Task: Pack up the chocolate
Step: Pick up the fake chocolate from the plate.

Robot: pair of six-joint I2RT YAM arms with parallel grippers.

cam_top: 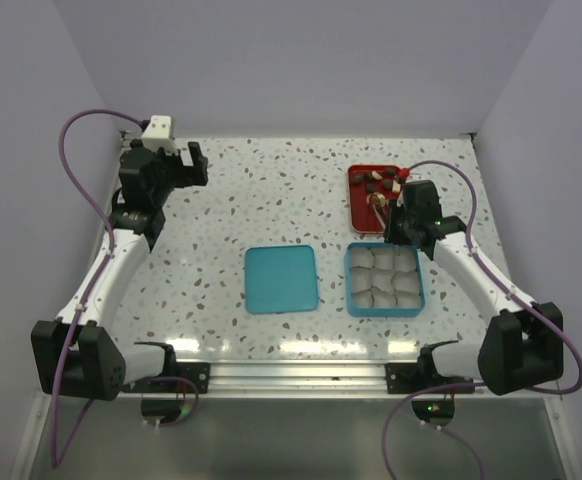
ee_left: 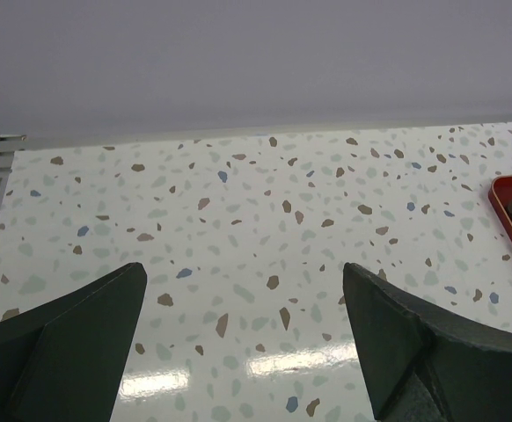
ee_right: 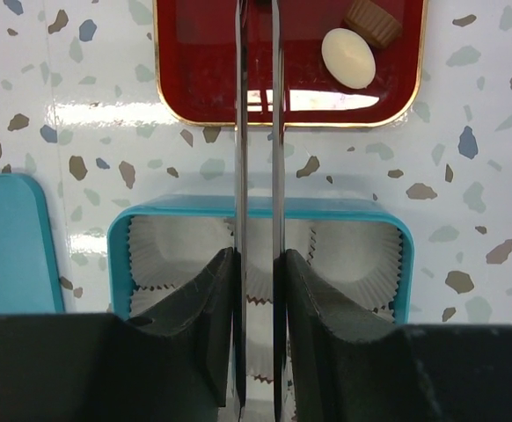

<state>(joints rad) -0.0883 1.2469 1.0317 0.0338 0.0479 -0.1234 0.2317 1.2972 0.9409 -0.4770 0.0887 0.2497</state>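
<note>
Slim metal tweezers (ee_right: 240, 132), squeezed in your right gripper (ee_right: 258, 259), reach into the glossy red tray (ee_right: 203, 88), blades nearly together; whether they clamp anything, I cannot tell. Small bite-sized chocolates (ee_right: 348, 58) lie there. You're picking 1: lift, then cross to the teal box (ee_right: 265, 208) beside that tray.

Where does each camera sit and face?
Top external: high behind the robot, looking down on the table; left arm, right arm show.
Left wrist: low, facing across the table to the back wall; own fingers below.
Right wrist: looking down past the teal box to the red tray; own fingers below.
Shared: all show the red tray.
</note>
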